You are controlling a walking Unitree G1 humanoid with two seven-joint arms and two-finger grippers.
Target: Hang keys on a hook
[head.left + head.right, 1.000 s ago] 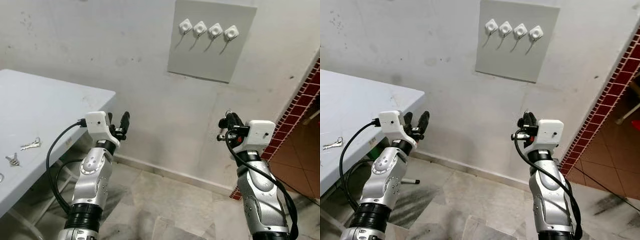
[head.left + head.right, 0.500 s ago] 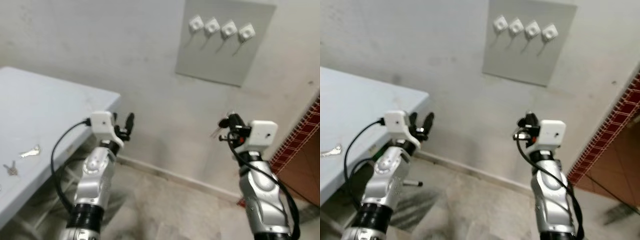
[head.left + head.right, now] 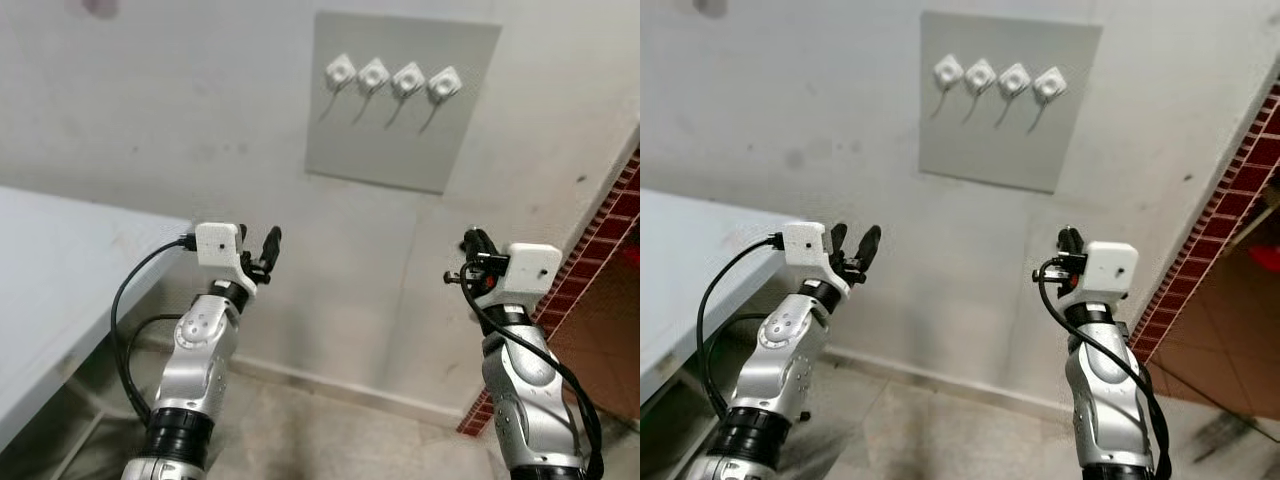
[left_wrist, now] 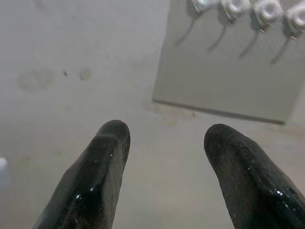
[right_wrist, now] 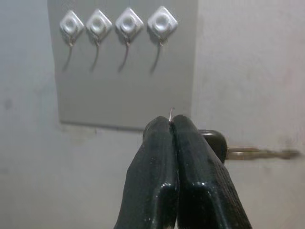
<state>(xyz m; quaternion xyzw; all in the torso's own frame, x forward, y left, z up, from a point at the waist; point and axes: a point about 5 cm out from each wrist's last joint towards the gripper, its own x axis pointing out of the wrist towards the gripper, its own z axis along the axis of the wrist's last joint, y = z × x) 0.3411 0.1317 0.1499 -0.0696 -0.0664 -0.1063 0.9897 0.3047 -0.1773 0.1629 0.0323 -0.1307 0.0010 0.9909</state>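
Between the right gripper's (image 5: 172,125) clamped fingertips: keys (image 5: 228,150), raised in front of the wall, below the hook board (image 3: 400,100).

Black key head and metal blade stick out sideways from behind the pressed-together black fingers (image 5: 195,167); a thin wire loop shows just above the tips. Grey board on the wall carries four white diamond-shaped hooks (image 3: 391,79) in a row, each with a thin prong hanging down; keys are well apart from them, lower and toward the robot's right. Left gripper (image 4: 164,138) is raised at similar height, fingers spread with a clear gap, nothing held, pointing at the wall left of the board. White table (image 3: 50,290) edge at far left; red brick tiling (image 3: 610,250) at far right.
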